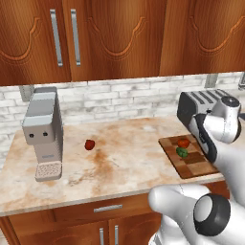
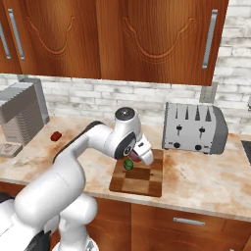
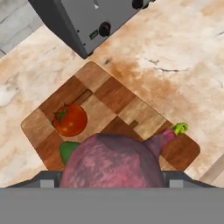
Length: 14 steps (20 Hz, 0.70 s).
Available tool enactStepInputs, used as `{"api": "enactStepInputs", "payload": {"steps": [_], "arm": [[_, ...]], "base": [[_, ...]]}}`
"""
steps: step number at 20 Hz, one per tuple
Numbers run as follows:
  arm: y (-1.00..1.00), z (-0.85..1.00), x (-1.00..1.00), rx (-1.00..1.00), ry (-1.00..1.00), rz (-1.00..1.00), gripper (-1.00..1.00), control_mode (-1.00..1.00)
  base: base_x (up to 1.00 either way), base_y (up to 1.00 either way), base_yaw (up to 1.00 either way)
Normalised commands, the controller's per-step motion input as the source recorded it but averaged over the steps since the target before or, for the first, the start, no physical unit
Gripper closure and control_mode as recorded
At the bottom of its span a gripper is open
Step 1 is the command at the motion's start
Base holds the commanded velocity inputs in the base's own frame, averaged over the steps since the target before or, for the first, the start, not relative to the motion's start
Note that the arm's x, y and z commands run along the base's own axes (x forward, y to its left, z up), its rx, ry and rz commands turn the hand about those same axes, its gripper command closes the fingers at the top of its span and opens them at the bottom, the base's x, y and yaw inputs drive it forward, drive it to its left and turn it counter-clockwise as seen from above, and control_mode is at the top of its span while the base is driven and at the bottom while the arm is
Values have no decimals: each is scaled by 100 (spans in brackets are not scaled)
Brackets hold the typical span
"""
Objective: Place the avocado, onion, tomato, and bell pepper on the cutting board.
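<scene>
While the jaws grip the onion [image 3: 114, 159] above the cutting board [image 3: 127, 109], the tomato [image 3: 70, 119] and avocado [image 3: 68, 150] lie side by side on the board below. Just behind the board stands a toaster [image 2: 194, 127]. Well apart on the desk [image 1: 115, 162], the bell pepper [image 1: 89, 144] lies near a coffee machine [image 1: 44, 131].

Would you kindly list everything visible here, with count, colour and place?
cutting board: one, dark brown blocks, on the counter before the toaster.
tomato: one, orange-red, on the board.
avocado: one, green, on the board beside the tomato.
onion: one, purplish, above the board, close under the hand camera.
bell pepper: one, deep red, on the counter right of the coffee machine.
coffee machine: one, grey, counter's left end.
toaster: one, grey, against the brick wall.
cabinets: several, brown wood, above the counter.
gripper: one, white, above the board, holding the onion.
</scene>
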Motion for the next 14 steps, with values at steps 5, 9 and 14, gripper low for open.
{"api": "enactStepInputs", "payload": {"steps": [5, 9, 14], "arm": [[-10, -36, 48, 0, 1, 0, 100, -100], [-9, -43, 47, 0, 8, 0, 100, -100], [-1, -29, 27, 0, 10, 0, 100, -100]], "base": [[0, 0, 0], [0, 0, 0], [0, 0, 0]]}}
